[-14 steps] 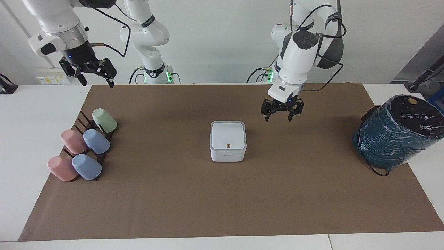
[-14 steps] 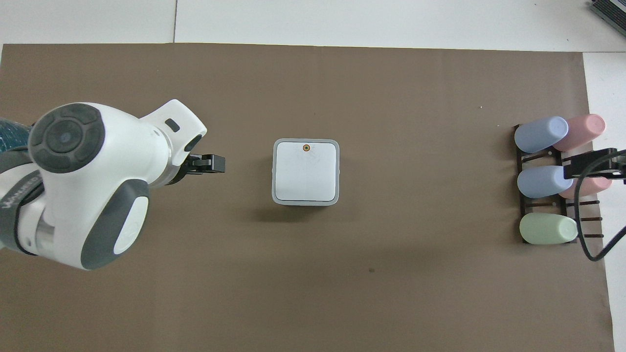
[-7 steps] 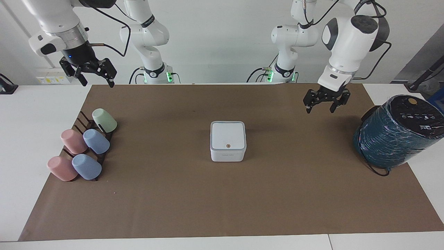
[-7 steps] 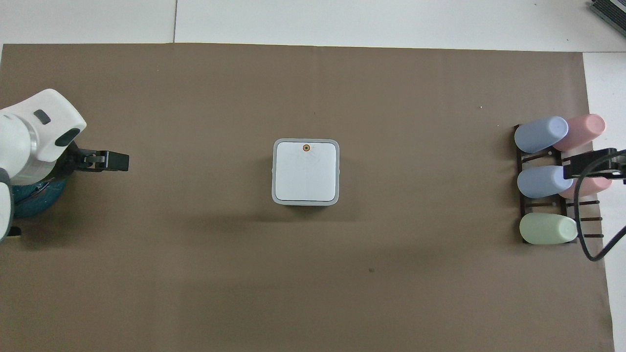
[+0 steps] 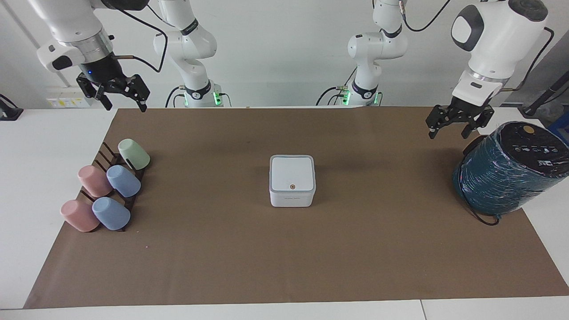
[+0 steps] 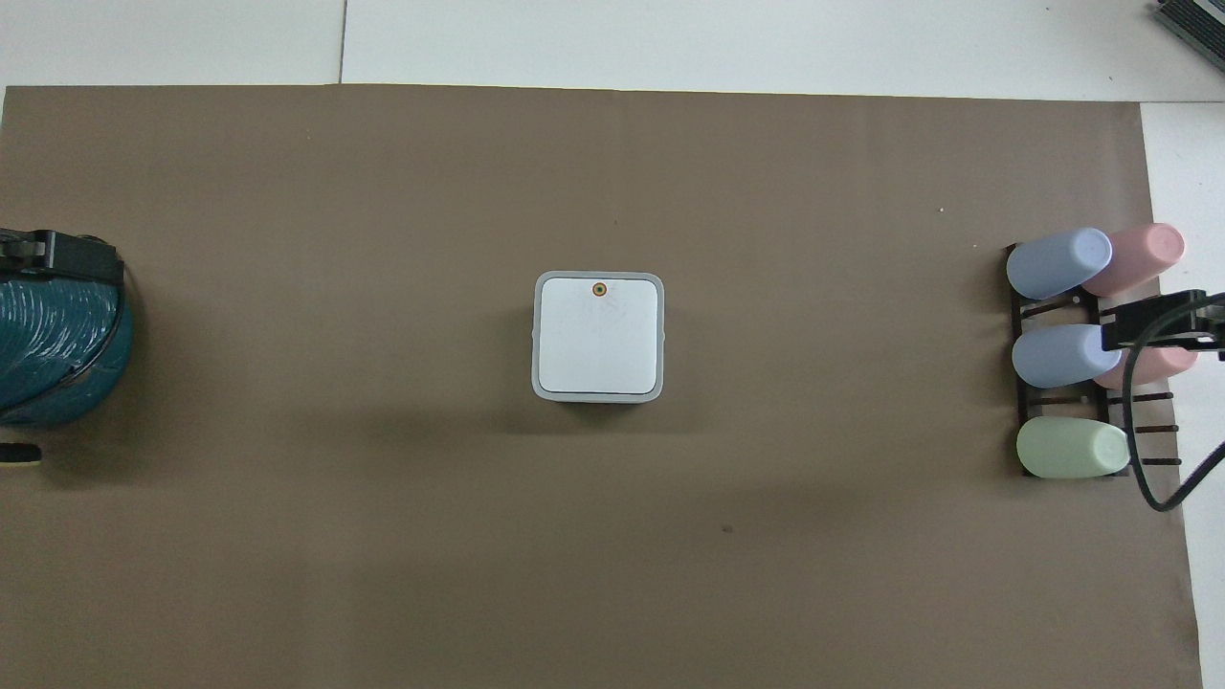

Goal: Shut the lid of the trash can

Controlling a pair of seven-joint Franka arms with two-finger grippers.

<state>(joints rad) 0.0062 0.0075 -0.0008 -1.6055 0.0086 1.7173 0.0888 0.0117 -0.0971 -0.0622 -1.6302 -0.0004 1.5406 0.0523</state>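
The small white trash can stands in the middle of the brown mat, also in the overhead view. Its lid with the grey rim and orange-red dot lies flat and shut on top of it. My left gripper is open and empty in the air, over the mat's edge beside the teal cylinder, well away from the can. Only its tip shows in the overhead view. My right gripper is open and empty, raised over the cup rack, and waits.
A large teal-wrapped cylinder sits at the left arm's end of the table. A dark rack with several pastel cups lies at the right arm's end. A brown mat covers the table.
My left gripper has swung away from beside the trash can and up, toward the teal cylinder. The lid has stayed flat. The right arm has not moved.
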